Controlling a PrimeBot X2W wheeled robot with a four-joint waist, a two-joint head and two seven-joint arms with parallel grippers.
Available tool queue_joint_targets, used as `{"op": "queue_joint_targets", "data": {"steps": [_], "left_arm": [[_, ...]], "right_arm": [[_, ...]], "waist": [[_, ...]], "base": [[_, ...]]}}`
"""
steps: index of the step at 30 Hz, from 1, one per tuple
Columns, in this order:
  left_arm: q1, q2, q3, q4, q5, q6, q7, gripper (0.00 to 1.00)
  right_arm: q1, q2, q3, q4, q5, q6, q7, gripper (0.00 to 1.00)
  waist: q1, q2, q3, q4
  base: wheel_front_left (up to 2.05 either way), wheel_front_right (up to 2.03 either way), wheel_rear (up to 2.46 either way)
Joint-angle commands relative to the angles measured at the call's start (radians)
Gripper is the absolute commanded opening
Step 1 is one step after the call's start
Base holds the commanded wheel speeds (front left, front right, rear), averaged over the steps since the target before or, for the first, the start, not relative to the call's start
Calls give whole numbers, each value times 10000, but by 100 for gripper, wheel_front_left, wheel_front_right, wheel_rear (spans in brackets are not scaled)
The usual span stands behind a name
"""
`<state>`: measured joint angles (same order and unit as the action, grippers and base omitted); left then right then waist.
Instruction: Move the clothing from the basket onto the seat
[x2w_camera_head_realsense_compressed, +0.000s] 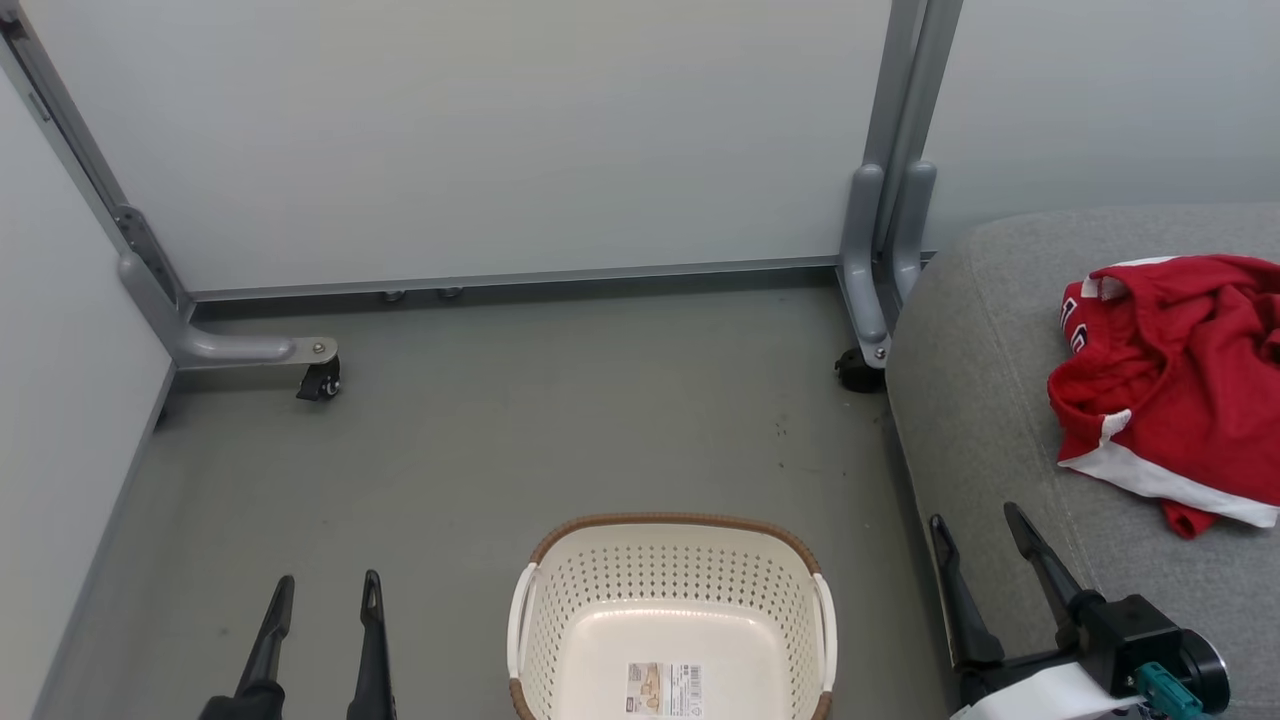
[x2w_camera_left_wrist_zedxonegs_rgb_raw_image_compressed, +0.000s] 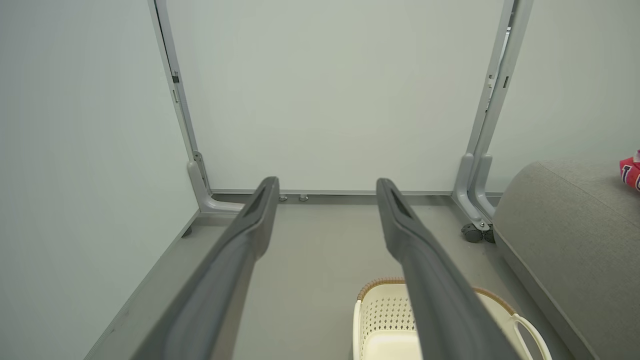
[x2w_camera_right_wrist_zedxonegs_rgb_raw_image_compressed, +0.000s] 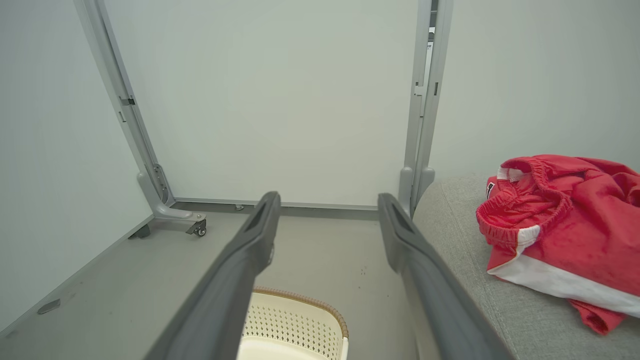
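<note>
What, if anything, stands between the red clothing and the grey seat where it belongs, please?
Nothing visible does: the clothing already lies crumpled on the seat, apart from the basket, whose visible inside holds just a label. The right gripper hovers open beside the seat's edge, holding nothing.

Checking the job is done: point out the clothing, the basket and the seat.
clothing (x2w_camera_head_realsense_compressed: 1170, 380), head view, red fabric at the heap's middle.
basket (x2w_camera_head_realsense_compressed: 680, 519), head view, far brown rim.
seat (x2w_camera_head_realsense_compressed: 980, 400), head view, bare grey cushion left of the clothing.
</note>
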<state>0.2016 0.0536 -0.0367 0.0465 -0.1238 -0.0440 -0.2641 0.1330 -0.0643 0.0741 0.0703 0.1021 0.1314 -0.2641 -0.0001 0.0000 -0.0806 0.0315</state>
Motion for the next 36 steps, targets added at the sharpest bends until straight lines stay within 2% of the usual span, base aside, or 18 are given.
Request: {"op": "queue_joint_targets", "data": {"steps": [1, 13, 14, 17, 36], "left_arm": [[-128, 2, 3, 48, 39, -48, -4, 100], [-156, -26, -119, 147, 193, -121, -5, 100], [-39, -35, -124, 208, 121, -119, 2, 0], [40, -56, -151, 519, 84, -120, 8, 0], [-763, -46, 259, 875, -3565, -307, 924, 0]], "right_arm": [[125, 31, -35, -13, -17, -14, -4, 100], [212, -115, -19, 15, 79, -14, -4, 100], [79, -92, -10, 61, 34, 0, 0, 0], [112, -67, 24, 341, 58, 0, 2, 0], [-517, -174, -236, 655, 3901, -2, 755, 0]], "waist": [[1, 0, -27, -3], [1, 0, -170, -34], [1, 0, -172, -36], [1, 0, -171, -37], [1, 0, -19, -78]], "base": [[0, 0, 0], [0, 0, 0], [0, 0, 0], [0, 0, 0], [0, 0, 0]]}}
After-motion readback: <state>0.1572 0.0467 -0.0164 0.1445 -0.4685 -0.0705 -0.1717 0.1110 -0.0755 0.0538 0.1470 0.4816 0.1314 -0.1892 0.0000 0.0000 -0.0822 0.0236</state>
